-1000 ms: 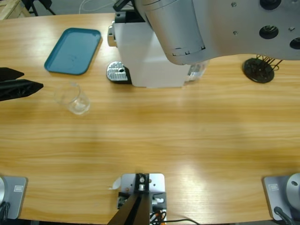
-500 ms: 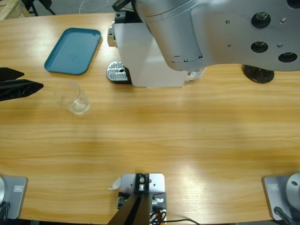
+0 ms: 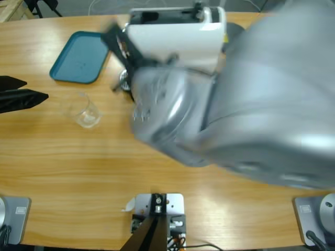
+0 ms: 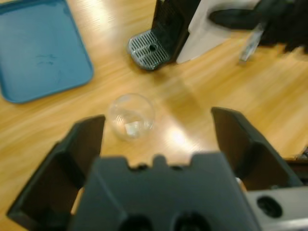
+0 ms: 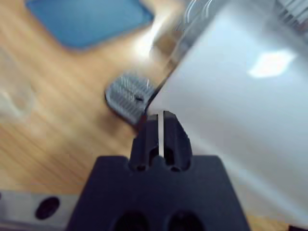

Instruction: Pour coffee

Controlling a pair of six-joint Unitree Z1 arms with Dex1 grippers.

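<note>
1. You have no readable brand, label or writing on anything in view.
2. Your counter (image 3: 172, 204) is long, pale wood with a straight grain and soft glare patches. Past its far edge you see a strip of grey floor, some cable, black stand legs and some wood.
3. The coffee machine (image 3: 175, 36) is a white box with a black front, standing at the far side of the counter. Its round metal drip grate (image 4: 148, 49) sits on the counter at its foot.
4. The clear, empty glass cup (image 3: 82, 111) stands upright on the bare wood, near the teal tray (image 3: 81, 56) and apart from it and from the machine.
5. Your left claw (image 4: 159, 132) has its jaws spread wide, with the cup ahead between them and untouched.
6. Your right claw (image 5: 161, 134) is pressed together on a thin pale strip, close to the machine's white side, above the drip grate.
7. In the high view, the right arm (image 3: 235, 115) fills most of the right half, blurred.
</note>
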